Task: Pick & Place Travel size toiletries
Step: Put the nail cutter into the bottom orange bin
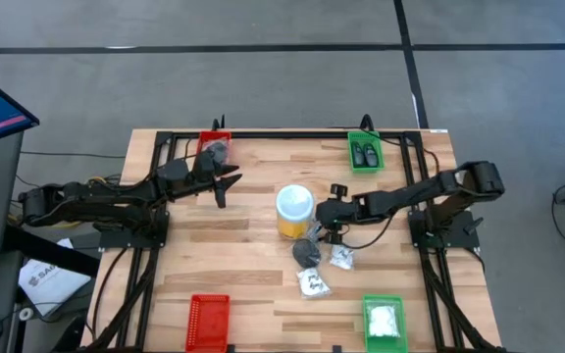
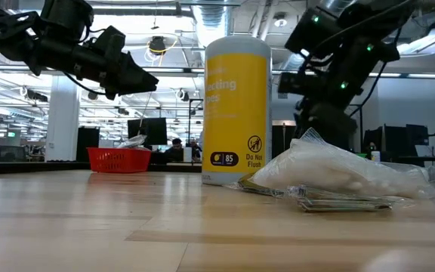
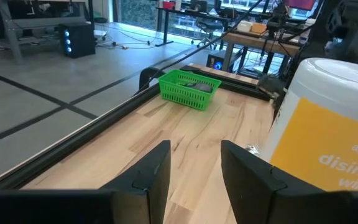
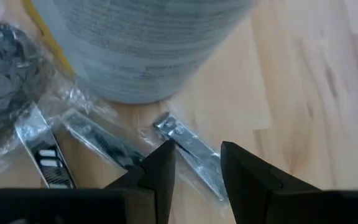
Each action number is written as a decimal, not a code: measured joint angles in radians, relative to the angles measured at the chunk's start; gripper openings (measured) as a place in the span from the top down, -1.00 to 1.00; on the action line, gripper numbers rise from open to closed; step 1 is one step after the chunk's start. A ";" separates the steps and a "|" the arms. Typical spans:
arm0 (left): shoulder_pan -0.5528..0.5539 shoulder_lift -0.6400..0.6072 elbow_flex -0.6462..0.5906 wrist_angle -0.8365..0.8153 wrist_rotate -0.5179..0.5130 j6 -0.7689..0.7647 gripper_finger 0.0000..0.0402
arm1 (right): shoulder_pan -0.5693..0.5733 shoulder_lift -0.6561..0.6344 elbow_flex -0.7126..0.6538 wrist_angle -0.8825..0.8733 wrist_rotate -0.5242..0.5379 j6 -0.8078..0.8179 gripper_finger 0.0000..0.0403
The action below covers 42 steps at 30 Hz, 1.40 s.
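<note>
Sorting is judged partly done: on the worktop [image 1: 253, 245], three of the four corner trays already hold items, among them the far green tray [image 1: 365, 152], while several packets [image 1: 314, 283] lie loose beside the yellow jar [image 1: 294, 211]. The right hand [image 4: 194, 165] hangs over a thin silvery piece [image 4: 188, 149], fingers parted around it, not gripping; the left hand [image 3: 194, 171] hovers part-open and empty near the far red tray [image 1: 213, 145].
</note>
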<state>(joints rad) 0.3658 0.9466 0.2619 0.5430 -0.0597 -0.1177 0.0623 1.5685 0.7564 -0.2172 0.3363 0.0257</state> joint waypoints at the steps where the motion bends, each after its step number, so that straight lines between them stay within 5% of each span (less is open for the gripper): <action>1: 0.000 0.000 0.000 0.000 0.000 0.000 0.35 | 0.000 0.010 0.002 -0.008 0.000 0.000 0.41; 12: 0.000 0.000 0.000 0.005 0.004 0.000 0.35 | -0.001 0.137 0.024 0.054 0.005 -0.032 0.41; 42: 0.000 0.000 0.000 0.005 0.000 0.000 0.35 | -0.077 0.115 0.023 0.014 0.002 -0.056 0.41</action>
<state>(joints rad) 0.3656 0.9466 0.2619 0.5476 -0.0601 -0.1177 -0.0149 1.6834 0.7791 -0.2032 0.3381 -0.0307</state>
